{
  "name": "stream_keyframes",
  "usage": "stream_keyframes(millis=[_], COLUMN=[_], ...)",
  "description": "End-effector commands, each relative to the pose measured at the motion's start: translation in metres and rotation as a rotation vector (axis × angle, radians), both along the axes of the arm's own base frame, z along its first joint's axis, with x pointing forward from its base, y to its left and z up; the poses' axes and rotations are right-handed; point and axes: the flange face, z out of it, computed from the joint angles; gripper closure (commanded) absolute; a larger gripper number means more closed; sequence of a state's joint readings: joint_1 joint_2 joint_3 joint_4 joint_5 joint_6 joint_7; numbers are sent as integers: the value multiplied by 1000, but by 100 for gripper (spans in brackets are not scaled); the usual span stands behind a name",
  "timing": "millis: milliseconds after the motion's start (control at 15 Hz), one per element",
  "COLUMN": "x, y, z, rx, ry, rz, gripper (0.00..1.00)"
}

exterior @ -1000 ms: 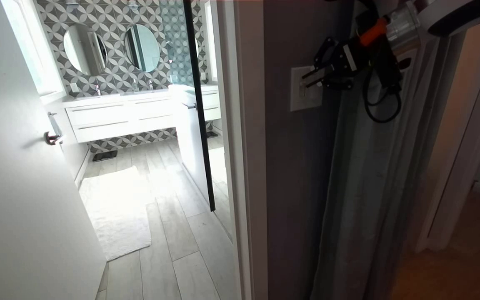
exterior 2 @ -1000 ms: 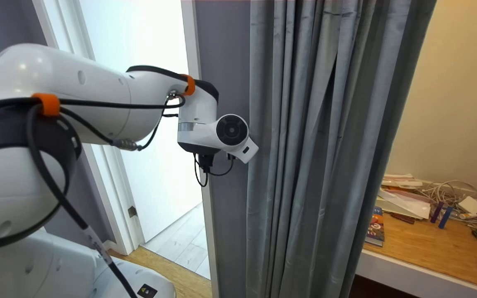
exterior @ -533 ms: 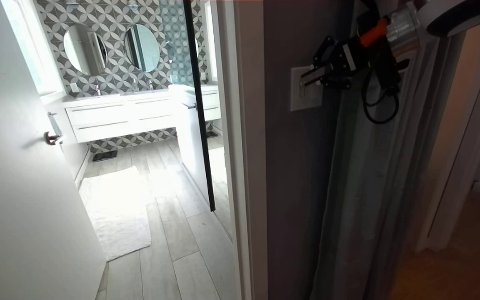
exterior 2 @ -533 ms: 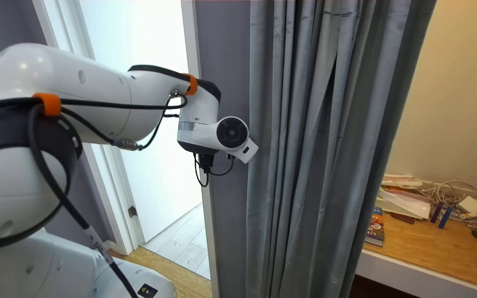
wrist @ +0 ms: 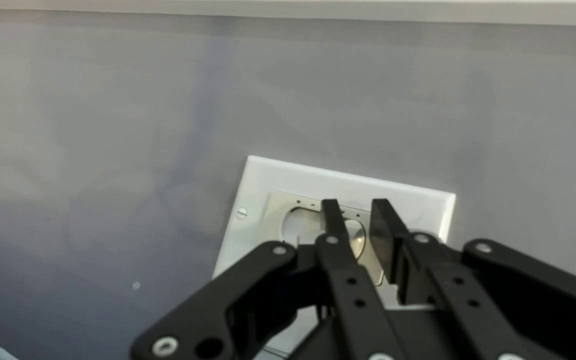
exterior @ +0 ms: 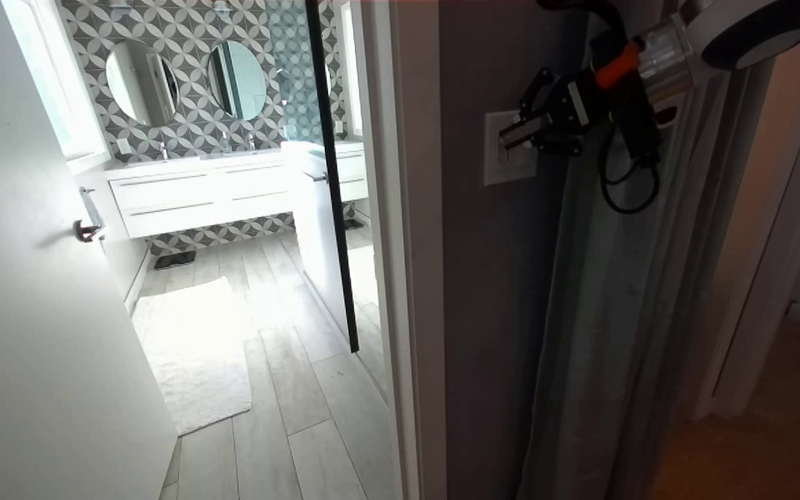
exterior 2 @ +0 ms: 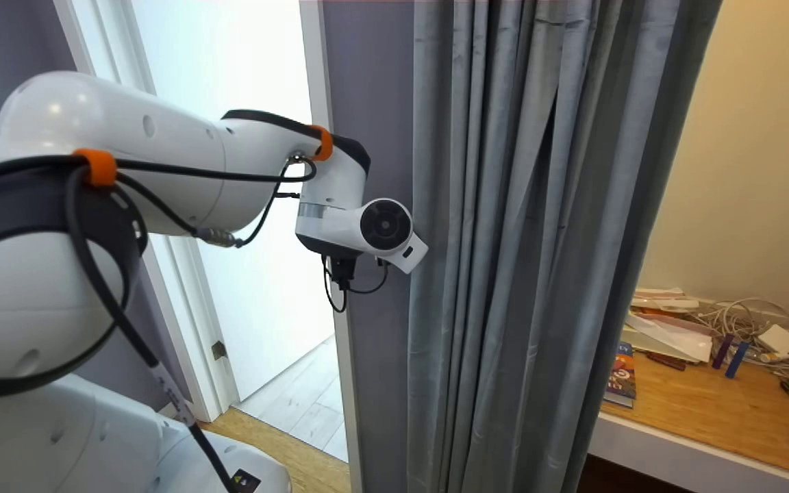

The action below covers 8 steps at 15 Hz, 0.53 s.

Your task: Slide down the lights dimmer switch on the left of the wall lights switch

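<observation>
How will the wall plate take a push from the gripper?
The wall plate will likely stay put: it appears flat against the wall, with a slotted screw near one edge. The gripper might skid, since the wall plate looks smooth.

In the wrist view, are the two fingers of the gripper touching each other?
No, the gripper stands partly open, and some of the white wall switch plate shows through the gap.

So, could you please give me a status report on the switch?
Gripper slightly open at the wall plate. Switch partly hidden behind fingers; contact unclear.
</observation>
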<state>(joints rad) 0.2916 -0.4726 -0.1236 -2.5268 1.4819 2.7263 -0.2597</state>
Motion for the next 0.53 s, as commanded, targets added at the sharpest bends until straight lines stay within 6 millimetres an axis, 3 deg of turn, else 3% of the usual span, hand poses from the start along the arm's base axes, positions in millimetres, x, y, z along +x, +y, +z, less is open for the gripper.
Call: stream_keyframes(millis=[0, 467], x=[7, 8], y=[-2, -3], z=[4, 1], rx=[27, 37], ry=[-31, -56], rz=[-8, -23], gripper=[78, 80])
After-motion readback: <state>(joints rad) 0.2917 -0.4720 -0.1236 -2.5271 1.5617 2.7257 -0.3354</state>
